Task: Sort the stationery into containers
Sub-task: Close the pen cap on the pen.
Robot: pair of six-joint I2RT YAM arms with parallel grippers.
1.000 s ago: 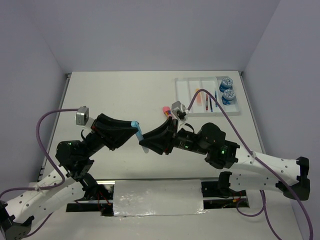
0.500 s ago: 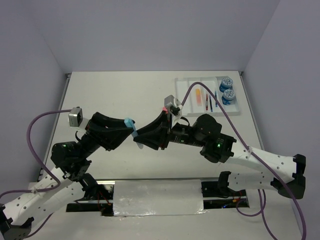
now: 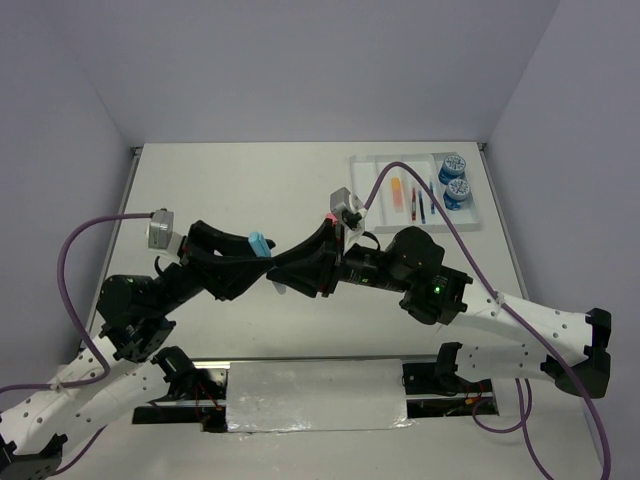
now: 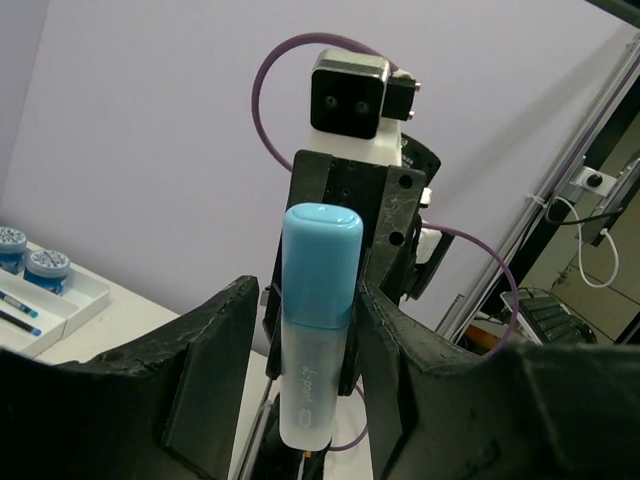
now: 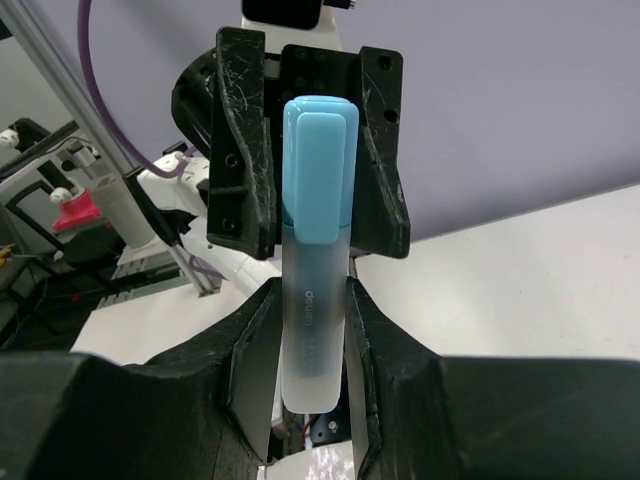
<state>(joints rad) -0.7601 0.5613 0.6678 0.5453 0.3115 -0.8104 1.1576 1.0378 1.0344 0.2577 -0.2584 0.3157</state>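
A light-blue marker (image 3: 259,243) with a frosted barrel hangs above the table's middle, where both grippers meet. My right gripper (image 3: 281,271) is shut on the barrel (image 5: 318,300), both pads pressed against it. My left gripper (image 3: 262,262) stands open around the same marker (image 4: 318,330), with a clear gap on its left side. The white tray (image 3: 362,185) at the back right holds two blue rolls (image 3: 452,163), an orange marker (image 3: 398,190) and thin pens (image 3: 416,204). A pink item (image 3: 330,217) lies beside the right wrist.
The tray's edge (image 4: 70,305) and the rolls (image 4: 46,263) show at the left wrist view's lower left. Purple cables arch over both arms. A foil-wrapped block (image 3: 315,395) sits at the near edge between the bases.
My left gripper's jaws have spread apart and come off the marker. My right gripper has stayed shut on it. My right arm has shifted slightly left.
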